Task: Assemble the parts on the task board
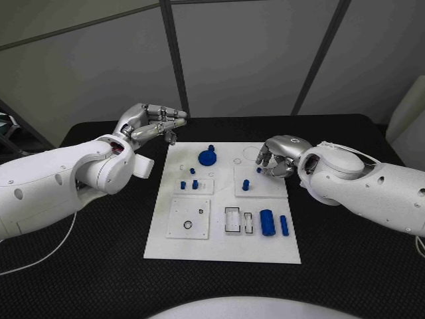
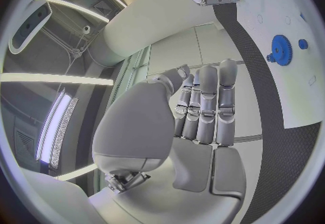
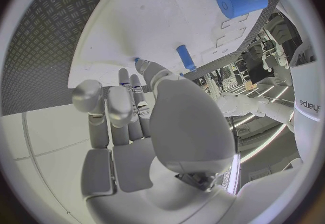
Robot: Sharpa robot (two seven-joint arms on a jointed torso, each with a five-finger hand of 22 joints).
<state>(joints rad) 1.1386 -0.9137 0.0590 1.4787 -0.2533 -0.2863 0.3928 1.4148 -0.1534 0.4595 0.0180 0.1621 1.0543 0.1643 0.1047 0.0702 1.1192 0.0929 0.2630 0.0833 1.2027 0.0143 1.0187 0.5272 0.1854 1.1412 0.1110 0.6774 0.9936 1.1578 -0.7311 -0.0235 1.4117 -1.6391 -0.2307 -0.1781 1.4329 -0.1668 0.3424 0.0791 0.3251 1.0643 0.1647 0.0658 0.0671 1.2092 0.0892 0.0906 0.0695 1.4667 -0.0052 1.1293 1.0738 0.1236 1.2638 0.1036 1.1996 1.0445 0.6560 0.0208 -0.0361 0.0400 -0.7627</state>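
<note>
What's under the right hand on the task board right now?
The right hand hovers over the task board's far right corner. A small blue part shows at its fingertips; whatever lies beneath the palm is covered.

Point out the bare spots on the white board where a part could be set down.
The near strip of the task board, below the square plate and the blue cylinder, is bare. So is the far right corner beside the right hand, though that hand hangs over it. The middle is crowded: blue gear, upright pegs, slots.
</note>
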